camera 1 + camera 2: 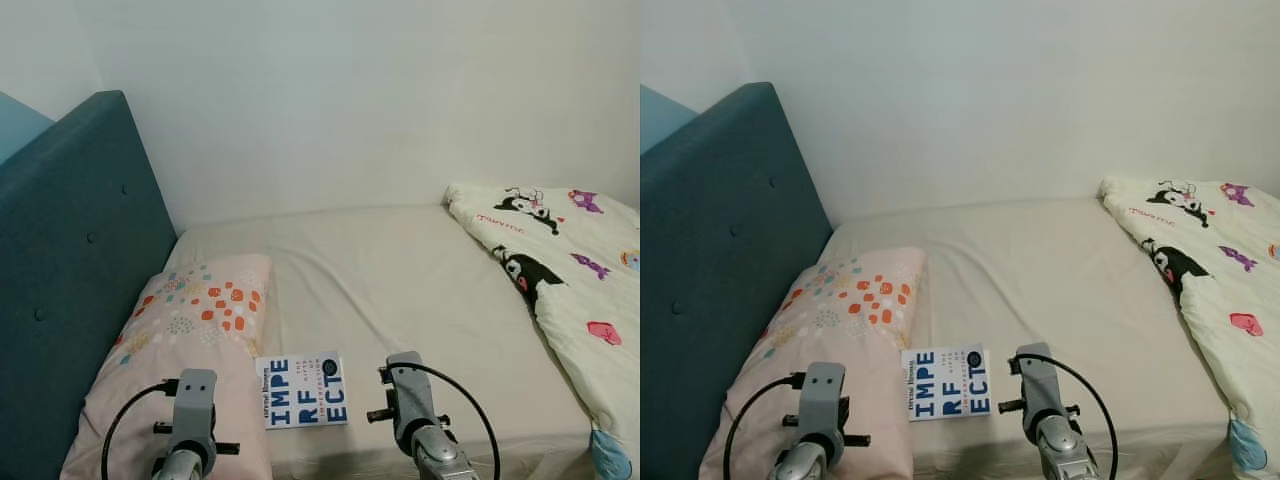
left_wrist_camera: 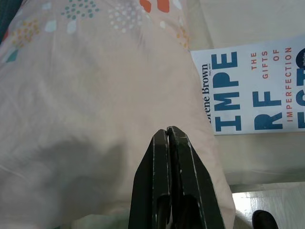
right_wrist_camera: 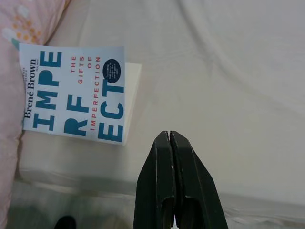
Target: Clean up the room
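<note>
A white book point(image 1: 303, 390) with big blue letters lies flat on the bed's cream sheet point(image 1: 400, 290), near the front edge and right beside the pink dotted pillow point(image 1: 190, 340). My left gripper point(image 2: 167, 131) is shut and empty, hovering over the pillow's near end, with the book point(image 2: 252, 90) off to one side. My right gripper point(image 3: 169, 135) is also shut and empty, above the sheet just past the book point(image 3: 76, 93). In the eye views both wrists point(image 1: 190, 410) point(image 1: 410, 405) sit low at the bed's front edge, either side of the book.
A teal padded headboard point(image 1: 70, 260) runs along the left. A cream quilt with cartoon prints point(image 1: 570, 270) lies bunched on the bed's right side. A white wall stands behind the bed. A strip of floor point(image 2: 267, 200) is visible below the mattress edge.
</note>
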